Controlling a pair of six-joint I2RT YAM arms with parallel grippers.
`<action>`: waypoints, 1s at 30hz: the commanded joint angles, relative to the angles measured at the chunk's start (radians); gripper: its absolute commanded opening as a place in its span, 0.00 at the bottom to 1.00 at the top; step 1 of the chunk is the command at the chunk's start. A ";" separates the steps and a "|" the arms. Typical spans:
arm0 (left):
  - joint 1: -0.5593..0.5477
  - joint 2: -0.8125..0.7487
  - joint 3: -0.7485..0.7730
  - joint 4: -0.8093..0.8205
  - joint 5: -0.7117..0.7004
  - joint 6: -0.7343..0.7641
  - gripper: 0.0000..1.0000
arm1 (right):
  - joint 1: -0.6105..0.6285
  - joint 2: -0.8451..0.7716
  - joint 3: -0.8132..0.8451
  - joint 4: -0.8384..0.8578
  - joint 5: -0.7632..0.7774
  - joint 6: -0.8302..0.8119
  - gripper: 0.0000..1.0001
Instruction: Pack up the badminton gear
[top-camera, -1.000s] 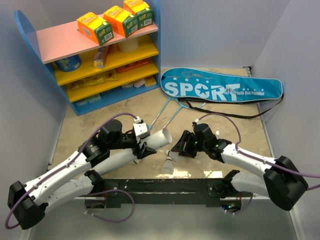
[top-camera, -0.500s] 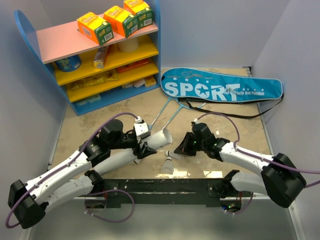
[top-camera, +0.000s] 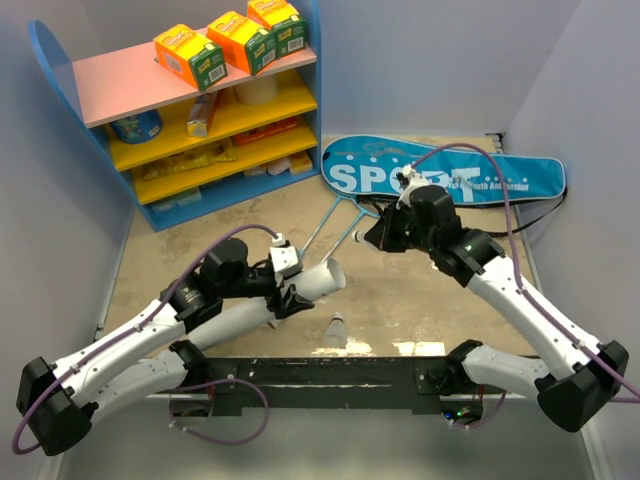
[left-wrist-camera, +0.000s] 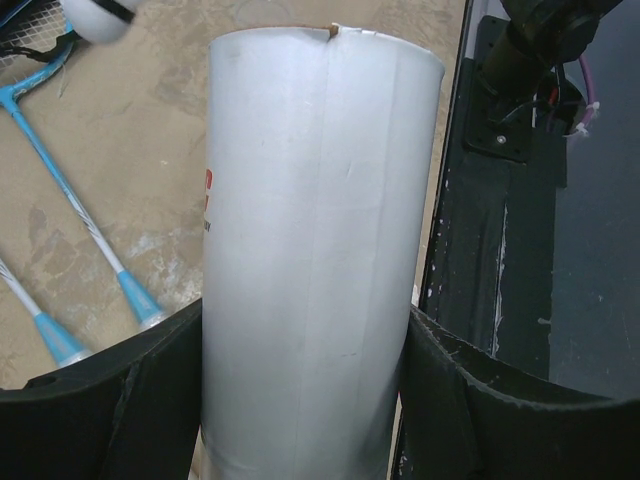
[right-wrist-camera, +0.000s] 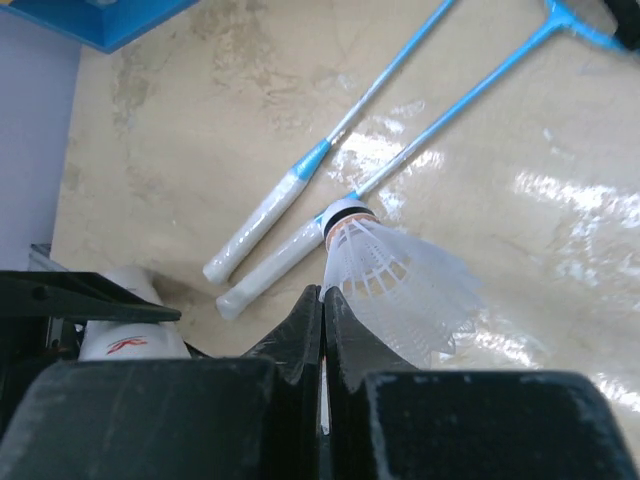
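Observation:
My left gripper (left-wrist-camera: 305, 330) is shut on a white tube (left-wrist-camera: 310, 220), held tilted well above the table (top-camera: 310, 279). Raised over the middle of the table, my right gripper (right-wrist-camera: 322, 300) is shut on the skirt edge of a white shuttlecock (right-wrist-camera: 395, 275), cork pointing away. A second shuttlecock (top-camera: 338, 328) stands on the table near the front edge. Two light-blue rackets (right-wrist-camera: 300, 170) lie side by side below the right gripper, handles toward the tube. The blue "SPORT" bag (top-camera: 445, 175) lies at the back right.
A blue shelf unit (top-camera: 190, 120) with pink and yellow boards stands at the back left, orange-green boxes (top-camera: 230, 42) on top. Grey walls close in both sides. The black base rail (top-camera: 330, 375) runs along the near edge.
My right gripper shut on a shuttlecock near the tube's mouth and lifted it up and back toward the bag. The left arm and tube have stayed put.

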 joint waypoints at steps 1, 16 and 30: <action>0.004 0.002 0.006 0.040 0.042 0.037 0.00 | -0.006 -0.029 0.169 -0.192 0.016 -0.199 0.00; 0.004 0.004 0.002 0.060 0.110 0.046 0.00 | -0.004 -0.111 0.280 -0.377 -0.375 -0.362 0.00; 0.004 -0.013 -0.002 0.069 0.117 0.042 0.00 | 0.032 -0.154 0.186 -0.285 -0.524 -0.308 0.00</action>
